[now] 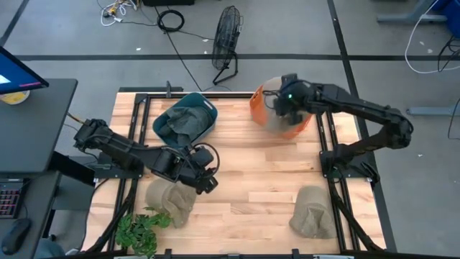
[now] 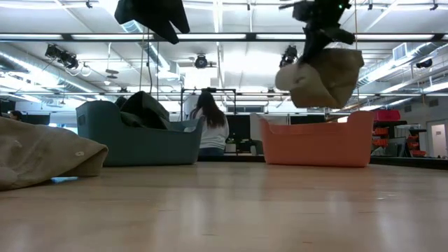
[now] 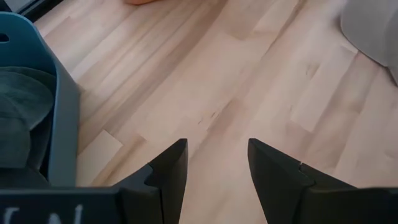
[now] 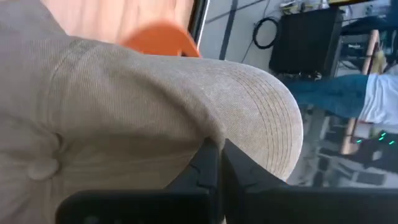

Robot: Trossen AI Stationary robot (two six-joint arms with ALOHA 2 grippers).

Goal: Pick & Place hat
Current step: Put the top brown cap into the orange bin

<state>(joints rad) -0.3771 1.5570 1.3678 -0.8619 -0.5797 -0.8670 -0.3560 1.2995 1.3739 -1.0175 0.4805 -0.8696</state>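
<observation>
My right gripper [image 2: 316, 31] is shut on a beige hat [image 2: 325, 73] that hangs over the orange bin [image 1: 282, 115] at the table's far right. In the right wrist view the hat [image 4: 124, 106] fills the picture in front of my right gripper [image 4: 217, 155]. My left gripper [image 1: 205, 178] is open and holds nothing. It hovers over bare wood between the teal bin [image 1: 185, 119] and a second beige hat [image 1: 170, 199]; its fingers also show in the left wrist view [image 3: 214, 165]. The teal bin holds dark green hats [image 3: 18, 106]. A third beige hat [image 1: 313, 210] lies near the front right. My right gripper pinches the beige hat between its two fingers where the crown meets the stitched brim [image 4: 214, 132]. The fingers come from above. The hat is lifted clear and hangs below them, with its lower edge [image 2: 322, 103] just above the orange bin's rim [image 2: 315, 120].
A small green plant [image 1: 140, 229] stands at the table's near left corner. Black frame rails [image 1: 327, 155] run along both sides of the table. Bare wood [image 1: 251, 173] lies in the middle. A person [image 2: 210, 129] sits in the room beyond the far edge.
</observation>
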